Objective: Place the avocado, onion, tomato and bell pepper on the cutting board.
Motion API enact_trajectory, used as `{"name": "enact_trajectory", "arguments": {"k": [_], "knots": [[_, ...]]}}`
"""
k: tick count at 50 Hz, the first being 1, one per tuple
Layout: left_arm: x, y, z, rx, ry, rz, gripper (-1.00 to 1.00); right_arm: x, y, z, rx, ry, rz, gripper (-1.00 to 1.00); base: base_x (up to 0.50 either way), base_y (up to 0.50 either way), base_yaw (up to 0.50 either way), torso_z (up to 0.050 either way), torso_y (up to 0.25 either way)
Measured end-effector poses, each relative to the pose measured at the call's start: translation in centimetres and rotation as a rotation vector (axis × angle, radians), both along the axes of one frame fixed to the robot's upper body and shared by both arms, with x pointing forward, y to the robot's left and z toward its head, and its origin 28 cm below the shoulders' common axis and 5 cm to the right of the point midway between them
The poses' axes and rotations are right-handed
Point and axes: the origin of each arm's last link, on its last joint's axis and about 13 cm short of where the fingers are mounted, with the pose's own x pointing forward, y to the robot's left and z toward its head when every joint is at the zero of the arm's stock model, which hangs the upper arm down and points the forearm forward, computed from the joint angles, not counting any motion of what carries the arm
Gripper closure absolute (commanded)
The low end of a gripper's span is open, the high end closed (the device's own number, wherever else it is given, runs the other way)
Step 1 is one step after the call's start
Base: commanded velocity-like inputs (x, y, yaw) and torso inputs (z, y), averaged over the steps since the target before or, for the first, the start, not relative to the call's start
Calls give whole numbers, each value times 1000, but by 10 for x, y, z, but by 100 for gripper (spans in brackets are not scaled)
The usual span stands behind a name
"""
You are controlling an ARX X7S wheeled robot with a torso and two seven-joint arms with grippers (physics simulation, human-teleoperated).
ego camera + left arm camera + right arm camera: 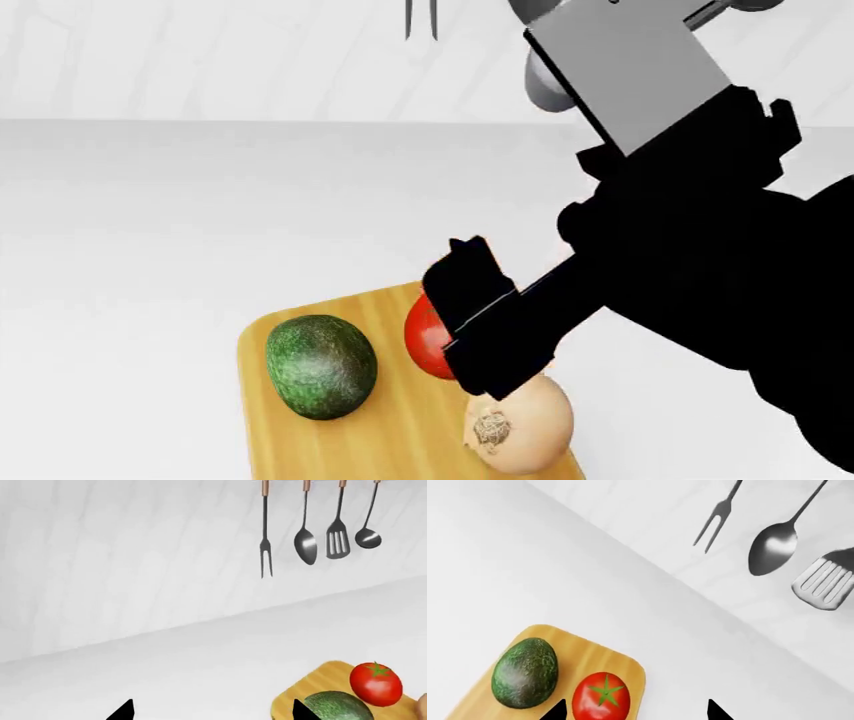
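The cutting board (400, 440) is seen lying on the white desk (160, 230), near the robot in the head view. Three of the vegetables rest on it: the avocado (320, 365) at the left, the tomato (424, 335) to its right and partly hidden behind a black arm, and the onion (521, 422) nearer still, at the board's right edge. The bell pepper is not found in any view. The right claw (634, 711) is held above the board's far end, with the tomato just beside one of its fingertips (554, 711); the two tips are spread apart and nothing is held between them. The left claw (212, 711) is shown only by its two dark tips, likewise spread and empty, with the avocado (337, 706) and tomato (375, 684) off to one side of it on the board (313, 680). On the white wall beyond the desk, a fork (265, 535), a spoon (305, 542), a slotted spatula (337, 540) and a ladle (367, 537) are hung in a row.
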Motion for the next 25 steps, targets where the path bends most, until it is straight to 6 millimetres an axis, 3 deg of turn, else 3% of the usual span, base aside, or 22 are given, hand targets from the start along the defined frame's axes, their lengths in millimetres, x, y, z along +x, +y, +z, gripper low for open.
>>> {"name": "enact_trajectory", "arguments": {"k": [25], "knots": [[-37,2,8,143,354,-71,-100,14,-2,22,41,-63,-35,-100,0,0,0,0,0]]}}
